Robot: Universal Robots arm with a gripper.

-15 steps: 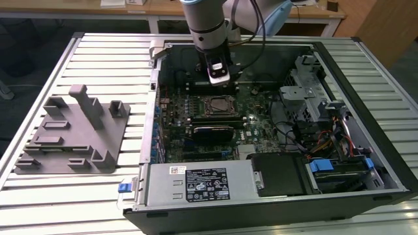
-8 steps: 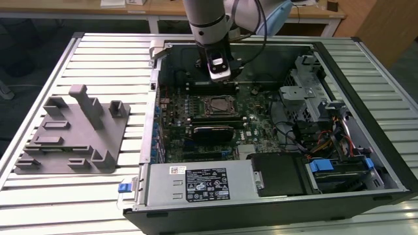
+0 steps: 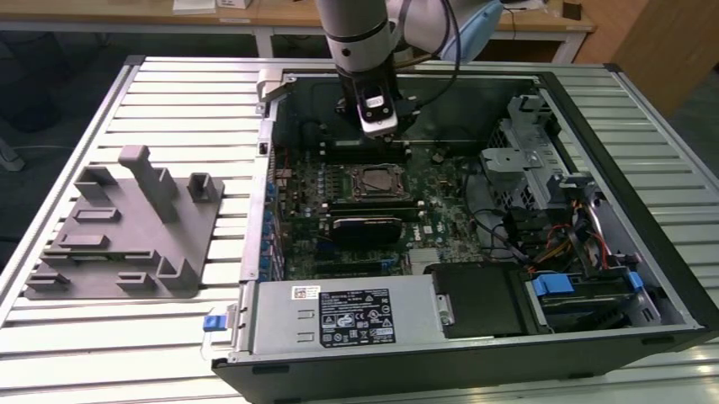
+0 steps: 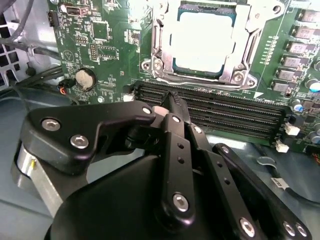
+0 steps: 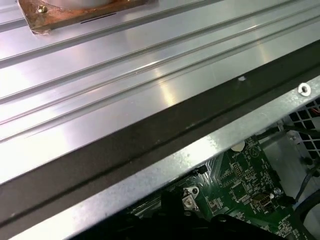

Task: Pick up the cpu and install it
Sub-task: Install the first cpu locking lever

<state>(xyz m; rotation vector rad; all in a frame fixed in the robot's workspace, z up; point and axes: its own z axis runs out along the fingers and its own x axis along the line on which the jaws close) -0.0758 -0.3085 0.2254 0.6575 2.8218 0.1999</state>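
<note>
Cpu (image 4: pixel 204 41) lies flat in socket (image 4: pixel 165 75), edges square.

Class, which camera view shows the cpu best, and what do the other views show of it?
The second wrist view: the cpu sits in its socket, its pale metal top seen close and nearly whole. In the exterior view the cpu is a small square on the motherboard, below the hand. The first wrist view looks along the case edge instead.

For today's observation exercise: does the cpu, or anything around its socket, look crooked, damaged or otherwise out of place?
Nothing stands out. The cpu lies flat and square inside the socket frame on the motherboard. The gripper hangs above the memory slots beside it.
</note>
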